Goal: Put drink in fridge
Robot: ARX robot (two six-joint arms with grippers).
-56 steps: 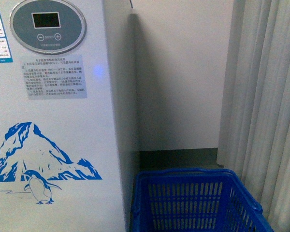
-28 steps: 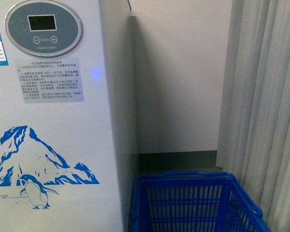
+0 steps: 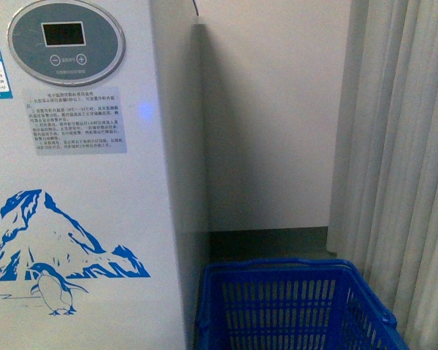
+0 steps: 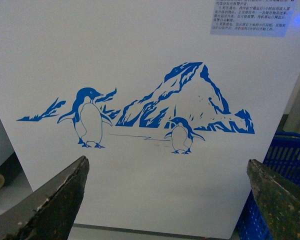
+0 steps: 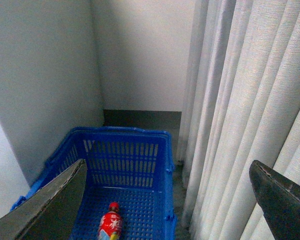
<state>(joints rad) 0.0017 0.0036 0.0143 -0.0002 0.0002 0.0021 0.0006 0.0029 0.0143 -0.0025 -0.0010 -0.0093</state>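
Note:
The fridge (image 3: 80,219) is a white chest with a round grey display (image 3: 66,41) and a blue penguin-and-mountain picture; it fills the left of the front view and most of the left wrist view (image 4: 140,60). Its lid is out of view. The drink (image 5: 110,224), a small bottle with a red cap and a red label, lies on the floor of the blue basket (image 5: 125,145), seen only in the right wrist view. My left gripper (image 4: 167,160) is open and empty, facing the fridge front. My right gripper (image 5: 167,162) is open and empty, above the basket's right edge.
The blue slotted basket (image 3: 292,306) stands on the floor right of the fridge, and its edge shows in the left wrist view (image 4: 285,165). A grey-white curtain (image 3: 401,168) hangs right of it. A pale wall (image 3: 270,117) closes the corner behind.
The front view shifted slightly, so the fridge and basket moved a little left in the picture between one second and half a second ago. Since then nothing has visibly moved.

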